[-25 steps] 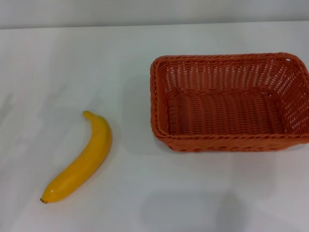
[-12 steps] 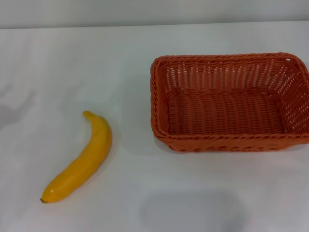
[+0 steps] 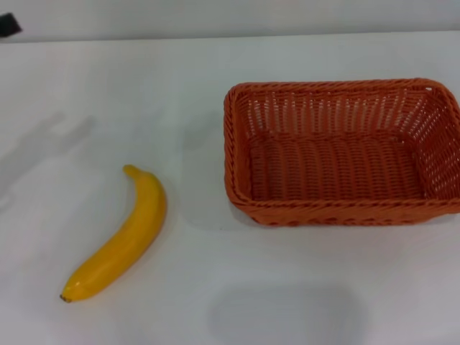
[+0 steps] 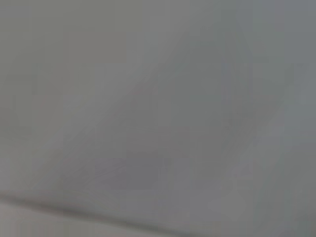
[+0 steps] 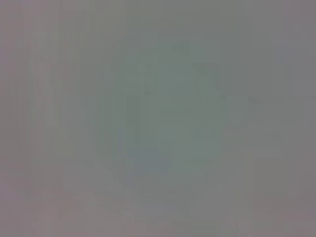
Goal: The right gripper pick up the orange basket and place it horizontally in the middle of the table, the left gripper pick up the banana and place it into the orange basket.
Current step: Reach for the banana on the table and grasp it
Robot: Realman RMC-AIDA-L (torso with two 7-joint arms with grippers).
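The orange basket stands upright and empty on the white table, right of centre, with its long side running left to right. The yellow banana lies flat on the table to the basket's left, dark tip toward the near left. Only a small black part of my left gripper shows, at the far left corner of the head view, well away from the banana. My right gripper is out of view. Both wrist views show a plain grey surface, the left one with a dark line low down.
A forked grey shadow falls on the table far left of the banana. The table's far edge meets a pale wall behind the basket.
A black part of my left gripper has come into the far left corner. Its shadow on the table has slid right and grown clearer. Banana and basket have not moved.
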